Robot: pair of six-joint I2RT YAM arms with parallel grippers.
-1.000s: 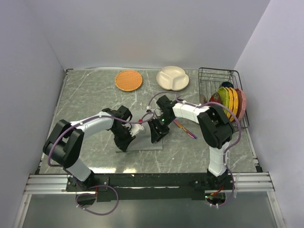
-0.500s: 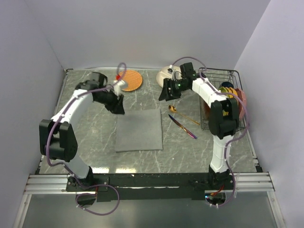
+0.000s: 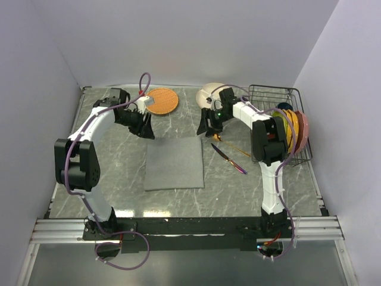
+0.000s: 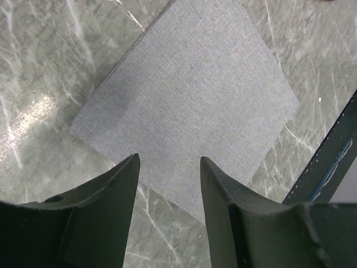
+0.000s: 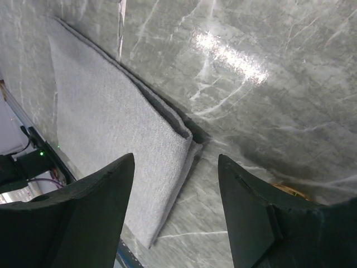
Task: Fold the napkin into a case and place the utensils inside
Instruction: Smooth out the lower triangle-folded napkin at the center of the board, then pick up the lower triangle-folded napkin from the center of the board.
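Right now both of my grippers hang over the far end of the napkin (image 3: 174,164), a flat grey rectangle lying in the middle of the marble table (image 3: 107,167). Seen from above, my left gripper (image 3: 146,130) sits at the cloth's 11 o'clock corner and my right gripper (image 3: 205,128) at its 1 o'clock corner. In the left wrist view my left gripper (image 4: 168,167) has its 2 fingers parted with nothing between them, and the napkin (image 4: 189,95) spreads out below them as a smooth slanted sheet. In the right wrist view my right gripper (image 5: 175,167) is spread wider and also empty; the napkin (image 5: 106,134) shows a doubled edge at the corner nearest me, with 1 layer lying on another. A small gold glint low at 4 o'clock in that view may be the spoon, though too little shows to be sure. From above, the 2 utensils lie on the bare table at 3 o'clock from the napkin: the gold spoon (image 3: 235,148) farther back and the purple knife (image 3: 229,159) just beside it, both outside the cloth. Past the napkin at 12 o'clock lies the orange mat (image 3: 161,100), with a cream plate (image 3: 209,91) behind my right arm. At 2 o'clock a wire rack (image 3: 268,92) holds coloured plates (image 3: 293,128) on edge.
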